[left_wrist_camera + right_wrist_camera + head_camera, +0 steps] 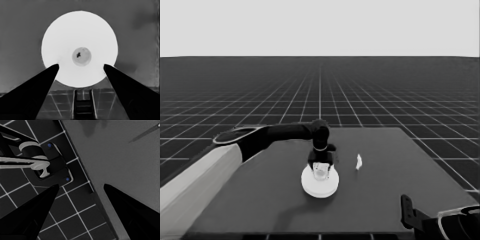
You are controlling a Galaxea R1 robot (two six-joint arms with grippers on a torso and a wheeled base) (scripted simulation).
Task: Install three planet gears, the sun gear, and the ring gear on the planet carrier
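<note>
Left gripper [321,169] hung straight over the only round white disc in view, the larger round part [320,184], near the table [385,200] centre. No gears or smaller round part showed anywhere, so they were judged to be hidden beneath it, with the stack likely complete.

In the left wrist view the left gripper [81,65] had its fingers spread wide, tips lying over opposite sides of the larger round part [79,37]. They clamped nothing, and contact with its rim could not be told. The centre hole sat just ahead of the midpoint between the tips, so the disc lay directly below the tool, slightly forward. Being round, it had no long axis to line up with.

A thin white piece [359,162] lay just beside the disc on the right, apart from it.

Right gripper [81,186] was parked at the table's near right corner, fingers spread and empty, well apart from the disc. The left arm was much the nearer.
</note>
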